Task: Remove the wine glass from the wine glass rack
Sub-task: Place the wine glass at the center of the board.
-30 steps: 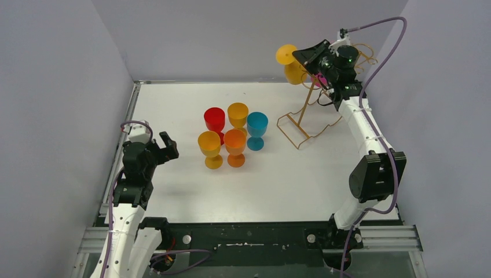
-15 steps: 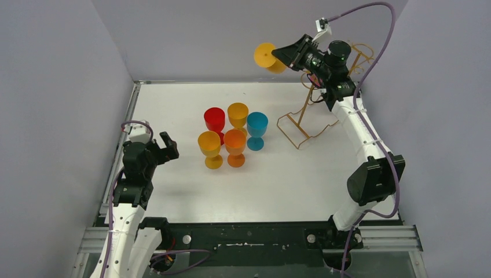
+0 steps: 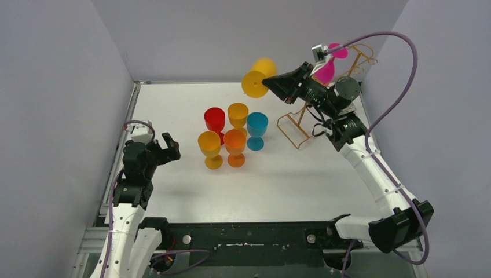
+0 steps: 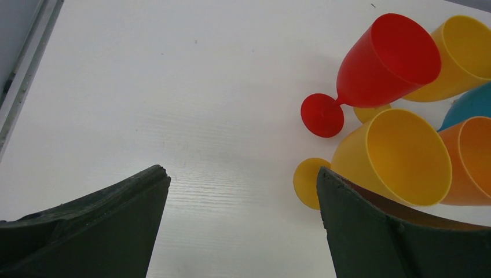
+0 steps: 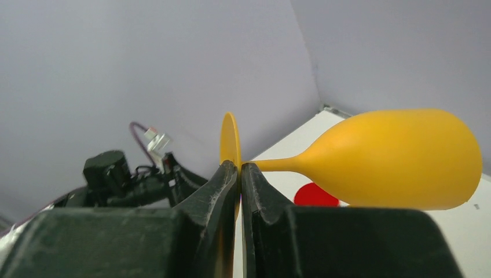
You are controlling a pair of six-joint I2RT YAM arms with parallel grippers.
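Wine glass: the yellow wine glass (image 3: 255, 83) is off the wine glass rack (image 3: 301, 119), in the air to its left, lying sideways.
Right jaws: pinched almost shut on the glass's thin foot.
Left jaws: spread wide and holding nothing, well left of the rack, over the tabletop (image 3: 278, 185).
On the rack: a pink glass (image 3: 326, 70) hangs near its top bar.
Around: a red glass (image 3: 215, 120), a blue glass (image 3: 257, 124), an orange glass (image 3: 235, 141) and two yellow ones stand clustered left of the rack's base.
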